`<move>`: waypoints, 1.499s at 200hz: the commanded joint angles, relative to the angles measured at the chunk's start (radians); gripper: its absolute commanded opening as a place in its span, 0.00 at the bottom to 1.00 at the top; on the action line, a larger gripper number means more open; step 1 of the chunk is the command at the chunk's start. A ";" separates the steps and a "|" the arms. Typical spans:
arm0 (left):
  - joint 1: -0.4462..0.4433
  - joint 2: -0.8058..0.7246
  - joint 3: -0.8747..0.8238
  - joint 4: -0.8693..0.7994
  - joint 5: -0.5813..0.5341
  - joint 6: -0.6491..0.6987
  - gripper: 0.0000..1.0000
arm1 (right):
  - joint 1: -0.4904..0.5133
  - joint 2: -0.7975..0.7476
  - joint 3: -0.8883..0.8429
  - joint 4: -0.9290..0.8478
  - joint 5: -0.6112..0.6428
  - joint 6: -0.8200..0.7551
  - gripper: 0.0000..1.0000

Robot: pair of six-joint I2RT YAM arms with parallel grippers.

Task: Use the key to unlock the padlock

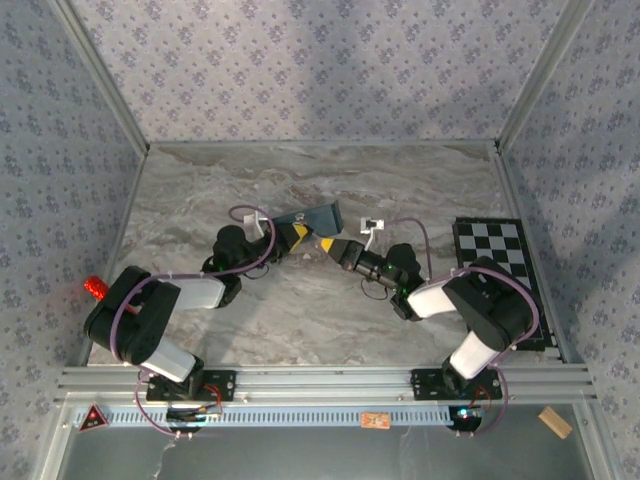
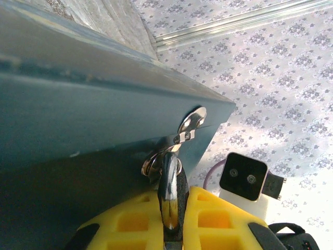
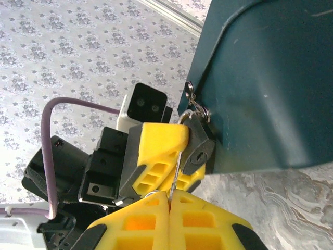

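The small black padlock hangs from the latch of the dark blue box. Its round keyhole faces my right wrist camera and has nothing in it. My left gripper is shut on the padlock, with yellow fingers on both sides of it. My right gripper is shut on the key, a thin metal blade seen edge-on that rises just left of the keyhole, close to the padlock. From above, the left gripper and right gripper meet in front of the box.
A black-and-white chessboard lies flat at the table's right side under the right arm. A red object sits at the left edge. Patterned walls close in three sides, and an aluminium rail runs along the near edge.
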 commanded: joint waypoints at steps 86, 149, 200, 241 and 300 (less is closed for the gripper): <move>0.002 -0.070 -0.011 0.180 -0.039 -0.019 0.00 | 0.021 0.072 0.037 0.025 -0.004 0.011 0.00; 0.020 -0.042 -0.049 0.230 -0.070 -0.055 0.00 | 0.018 0.111 0.072 0.025 -0.015 0.020 0.00; 0.030 -0.037 -0.066 0.237 -0.072 -0.070 0.00 | 0.036 0.170 0.119 0.024 -0.030 0.047 0.00; 0.044 -0.026 -0.071 0.241 -0.053 -0.067 0.00 | 0.027 0.169 0.117 0.026 -0.035 0.054 0.00; 0.055 -0.013 -0.069 0.240 -0.038 -0.066 0.00 | 0.023 0.163 0.120 0.026 -0.047 0.054 0.00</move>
